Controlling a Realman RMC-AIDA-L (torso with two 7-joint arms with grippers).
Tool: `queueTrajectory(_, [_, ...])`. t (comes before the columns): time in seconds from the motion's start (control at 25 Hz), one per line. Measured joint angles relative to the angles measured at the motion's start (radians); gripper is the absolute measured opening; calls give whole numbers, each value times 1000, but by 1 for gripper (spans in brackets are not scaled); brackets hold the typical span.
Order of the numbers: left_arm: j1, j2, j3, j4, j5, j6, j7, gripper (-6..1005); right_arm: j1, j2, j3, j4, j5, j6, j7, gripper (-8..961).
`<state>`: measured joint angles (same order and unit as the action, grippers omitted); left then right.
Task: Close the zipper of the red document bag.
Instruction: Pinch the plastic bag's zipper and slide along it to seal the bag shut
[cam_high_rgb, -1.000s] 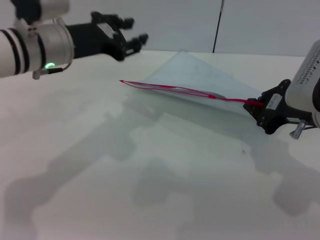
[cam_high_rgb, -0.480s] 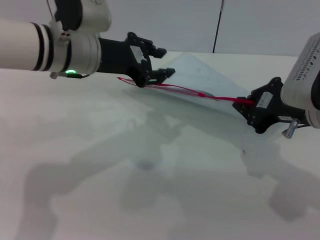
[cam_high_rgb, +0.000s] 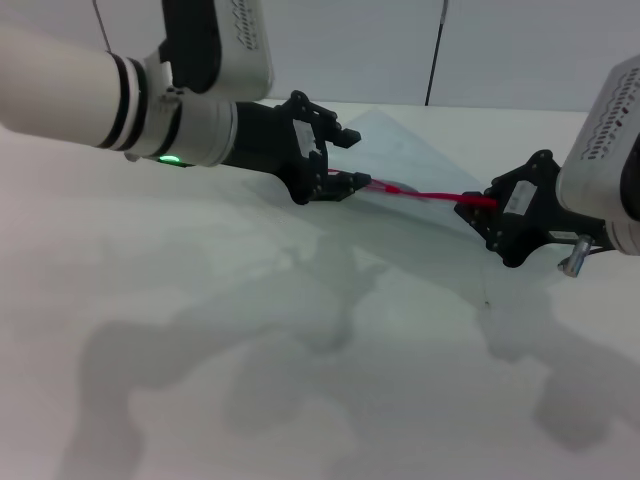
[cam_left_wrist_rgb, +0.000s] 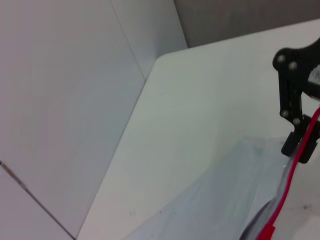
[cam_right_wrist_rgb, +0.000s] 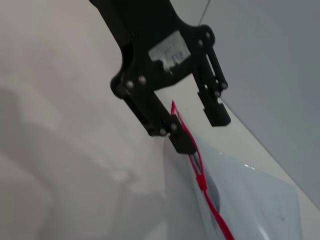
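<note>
We see the red document bag (cam_high_rgb: 405, 160) lying on the white tabletop (cam_high_rgb: 300, 350), the right end effector (cam_high_rgb: 497, 212) pinching its zipper (cam_high_rgb: 430, 196) end (pulled taut), the left end effector (cam_high_rgb: 345, 160) spread over the opposite end.

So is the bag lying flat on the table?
No, the right gripper holds one end of the zipper up, so the red document bag tilts off the table.
</note>
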<state>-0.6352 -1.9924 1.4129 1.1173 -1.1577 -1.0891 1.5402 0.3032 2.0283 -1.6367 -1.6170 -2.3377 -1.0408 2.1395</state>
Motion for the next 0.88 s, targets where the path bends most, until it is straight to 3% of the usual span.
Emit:
queueTrajectory(0.24, [8,-25,7,56,72,-3,1,498,-5,1,-3,-39,0,-21,9,46])
queueTrajectory(0.88, [-1,-33,6,127,75,-59,-8,500,40,-3,15,28,-1,-10,10,47])
